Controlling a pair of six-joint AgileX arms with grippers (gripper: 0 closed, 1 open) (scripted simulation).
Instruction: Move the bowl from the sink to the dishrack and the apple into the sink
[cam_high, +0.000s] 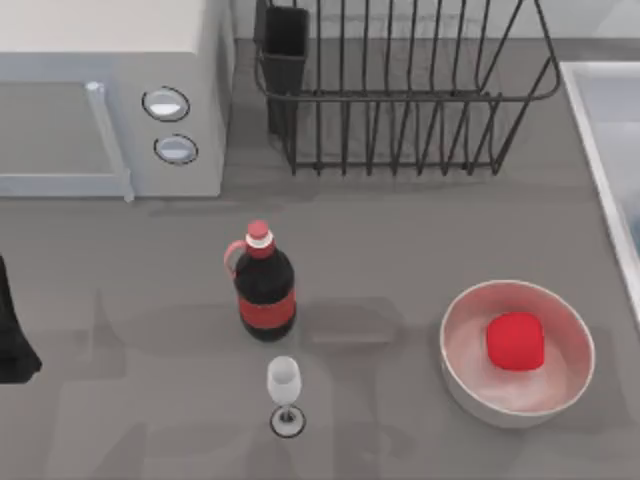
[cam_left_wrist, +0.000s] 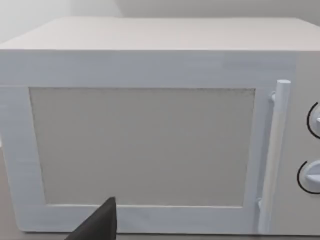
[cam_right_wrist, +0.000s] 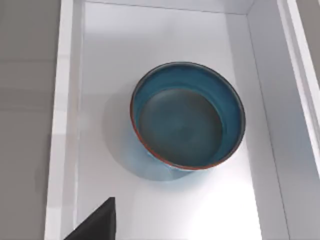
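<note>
Teal bowl (cam_right_wrist: 187, 116) sits mid-sink (cam_right_wrist: 64, 125), clear of its rims; either hand's grip state I cannot tell.

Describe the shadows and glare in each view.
Top view: soft shadows on the table beside the cola bottle and wine glass; the apple tints the whitish bowl pink. Left wrist view: flat, even light on the microwave. Right wrist view: the bowl casts a faint bluish shadow on the bright sink floor.

Bowl (cam_right_wrist: 187, 117) in sink (cam_right_wrist: 65, 100); apple (cam_high: 515, 340) in larger bowl (cam_high: 470, 375); dishrack (cam_high: 400, 95) behind.
</note>
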